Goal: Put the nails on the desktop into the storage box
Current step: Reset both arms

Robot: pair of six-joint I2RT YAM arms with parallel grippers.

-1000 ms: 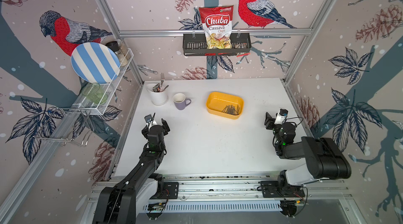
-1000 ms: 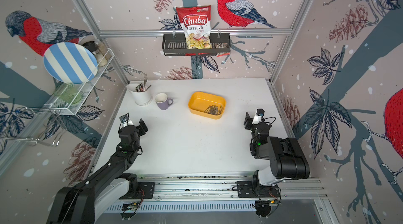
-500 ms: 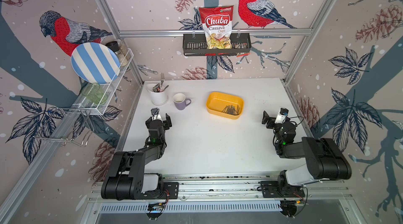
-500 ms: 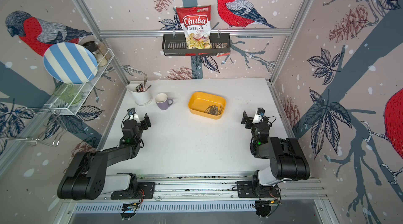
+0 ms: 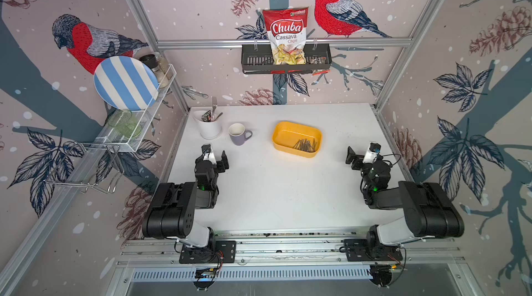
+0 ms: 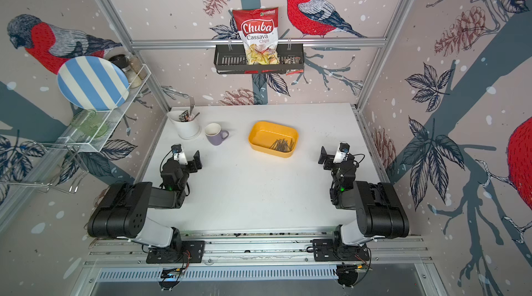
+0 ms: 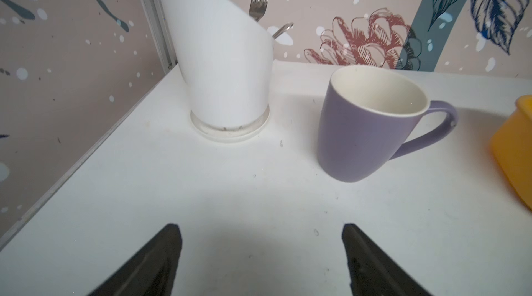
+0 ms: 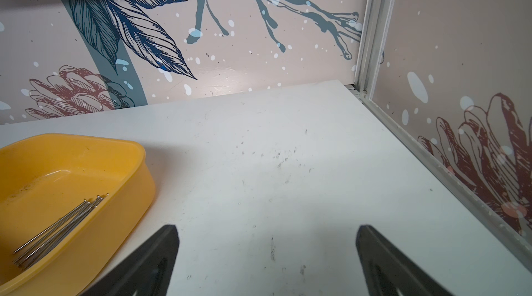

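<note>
The yellow storage box (image 5: 283, 133) stands on the white desktop (image 5: 288, 193) toward the back, seen in both top views (image 6: 260, 136). A bundle of thin dark nails (image 5: 305, 145) lies inside it, toward its right end; every nail I see is in there. In the right wrist view the nails (image 8: 60, 225) lie on the floor of the storage box (image 8: 57, 170). My left gripper (image 5: 215, 155) is open and empty above bare desktop, near the mug. My right gripper (image 5: 361, 155) is open and empty, to the right of the box. Both wrist views show spread fingers over bare desktop.
A white utensil holder (image 5: 210, 129) with fork and spoon and a purple mug (image 5: 238, 134) stand at the back left. A black wall basket (image 5: 253, 60) holds a chips bag. A wire shelf (image 5: 135, 136) with a striped plate juts from the left wall. Aluminium rails frame the desktop.
My left arm has folded down toward its base, its gripper shifting slightly toward the back. My right gripper has opened wider and stayed near the same spot.
</note>
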